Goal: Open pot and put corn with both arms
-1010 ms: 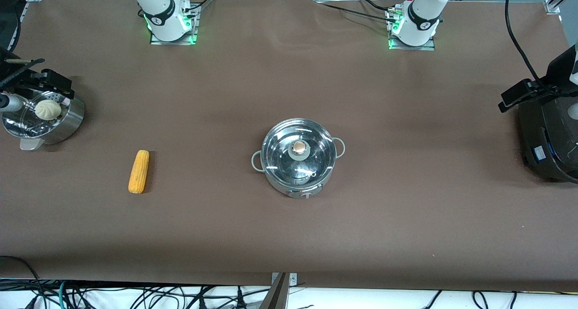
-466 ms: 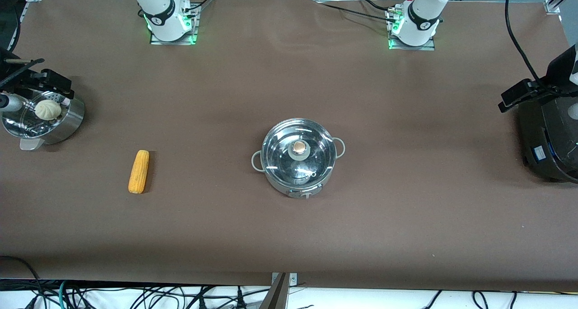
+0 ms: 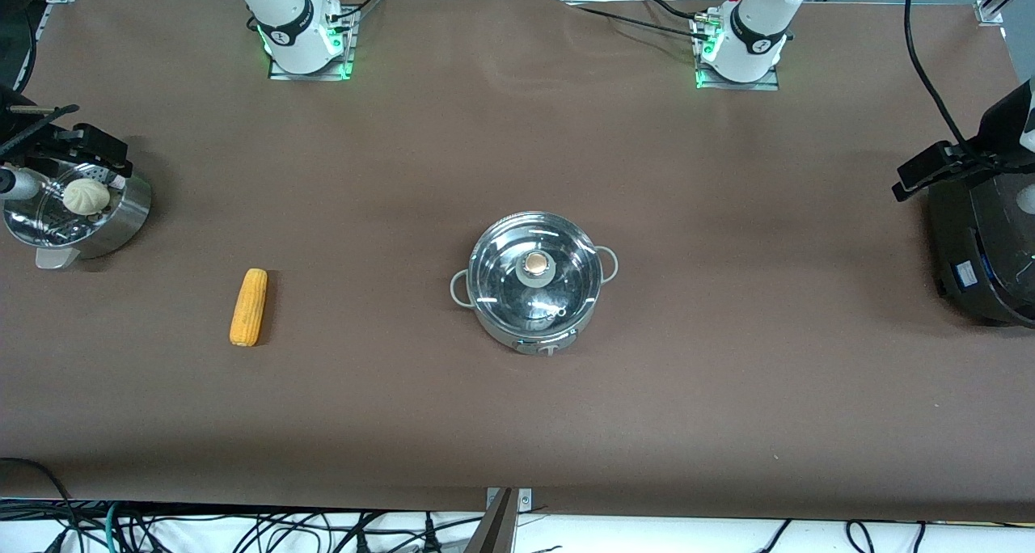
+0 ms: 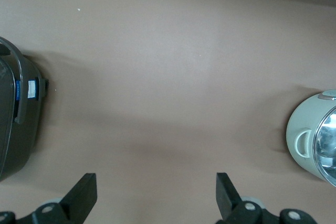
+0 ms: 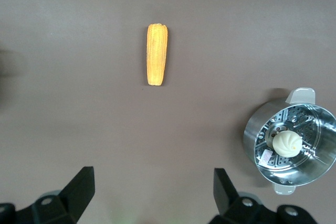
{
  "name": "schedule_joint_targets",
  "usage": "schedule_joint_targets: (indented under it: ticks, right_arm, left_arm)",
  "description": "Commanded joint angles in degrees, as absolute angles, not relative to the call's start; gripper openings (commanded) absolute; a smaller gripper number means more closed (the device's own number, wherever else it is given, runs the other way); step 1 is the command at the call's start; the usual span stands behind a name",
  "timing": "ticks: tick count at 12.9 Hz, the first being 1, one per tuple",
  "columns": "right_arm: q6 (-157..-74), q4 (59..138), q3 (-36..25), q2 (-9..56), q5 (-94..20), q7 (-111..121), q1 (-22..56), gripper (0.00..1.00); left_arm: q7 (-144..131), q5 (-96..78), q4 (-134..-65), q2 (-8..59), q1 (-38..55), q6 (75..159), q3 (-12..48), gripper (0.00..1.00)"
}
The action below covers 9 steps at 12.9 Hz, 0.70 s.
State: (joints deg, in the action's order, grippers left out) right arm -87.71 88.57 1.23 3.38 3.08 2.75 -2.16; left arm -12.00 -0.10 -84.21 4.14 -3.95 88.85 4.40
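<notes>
The steel pot [image 3: 503, 332] stands in the middle of the table with its glass lid [image 3: 566, 290] on, a tan knob [image 3: 534, 264] at the lid's centre. The yellow-orange corn [image 3: 248, 307] lies flat on the mat toward the right arm's end, also seen as corn [image 5: 157, 54] in the right wrist view. My right gripper [image 5: 153, 179] hangs open and empty high over bare mat between the corn and its base. My left gripper [image 4: 156, 184] is open and empty over bare mat, with the pot [image 4: 310, 142] at the picture's edge. Both grippers show in the front view.
A perforated steamer basket [image 3: 121, 221] holding a white bun [image 3: 86, 196] sits at the right arm's end of the table. A large black cooker [image 3: 982, 246] stands at the left arm's end. Cables hang below the table's near edge.
</notes>
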Motion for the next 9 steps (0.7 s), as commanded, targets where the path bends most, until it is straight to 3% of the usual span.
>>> schedule_joint_targets:
  ticks: [1,9]
  right_arm:
    - [-87.28,87.28,1.49,3.87,2.02,3.16,-2.99,1.0]
    - [-87.54,87.28,1.49,4.57,0.88,3.08,-3.78,1.0]
  left_arm:
    - [-11.43,-0.26,-83.32,4.13,-4.22,87.71,4.66,1.0]
    - [-11.43,-0.26,-83.32,4.13,-4.22,87.71,4.66,1.0]
